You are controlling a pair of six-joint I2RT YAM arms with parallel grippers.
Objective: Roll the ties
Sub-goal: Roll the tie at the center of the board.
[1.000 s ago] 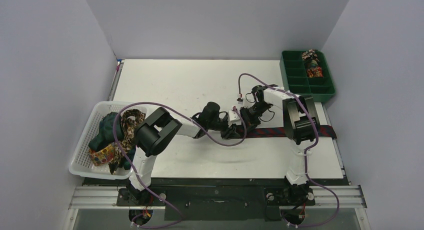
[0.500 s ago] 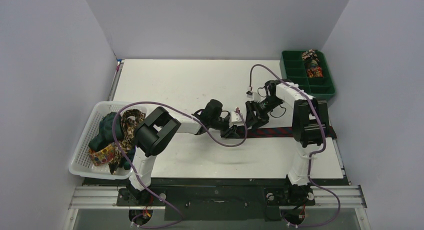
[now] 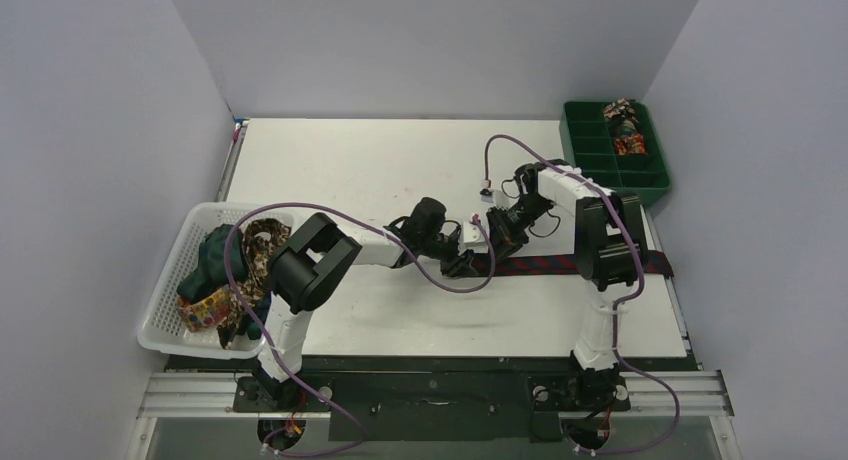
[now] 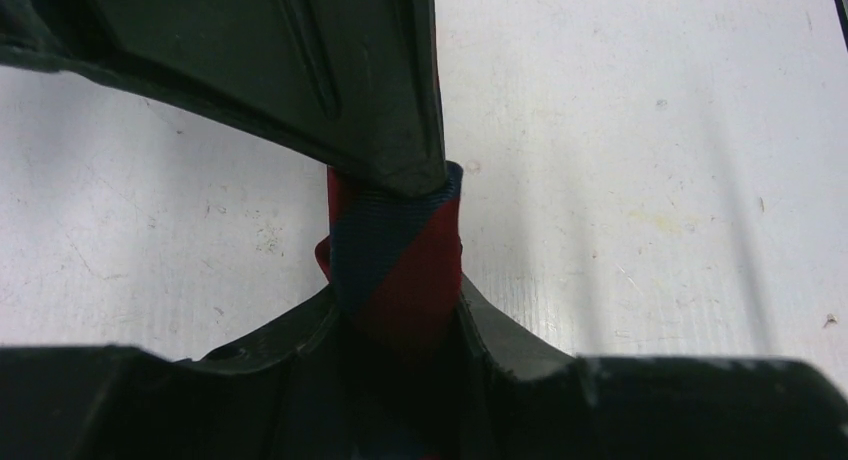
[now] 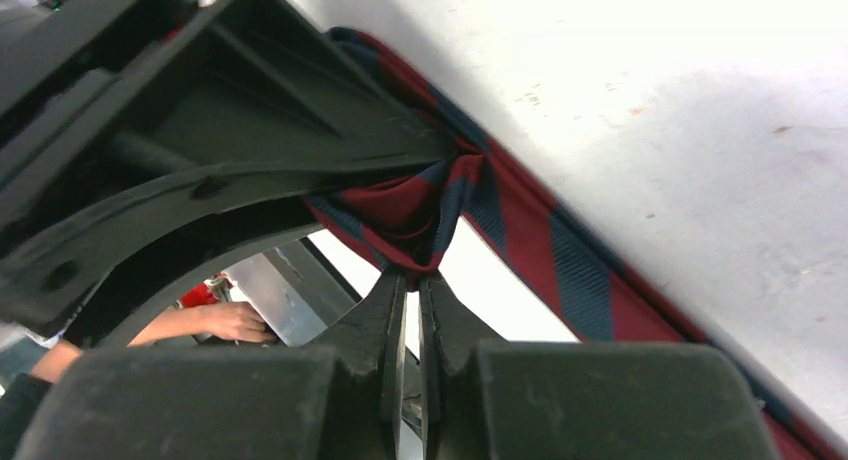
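Left wrist view: left gripper [image 4: 405, 245] clamping soft, slippery striped tie [image 4: 385, 275] across its roll; right gripper [image 5: 412, 280] closed on a pinch of its fabric.

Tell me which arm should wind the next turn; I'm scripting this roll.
Probably right: the right gripper pinches loose fabric of the striped tie beside the roll, while the left gripper is occupied clamping the rolled end.

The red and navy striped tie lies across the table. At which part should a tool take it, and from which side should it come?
Take the striped tie at its partly rolled left end, where the fabric stands up from the table. The rest lies flat and gives the fingers no edge. Probably best to come from the left, along the tie, and close across the roll, as the left tool does.
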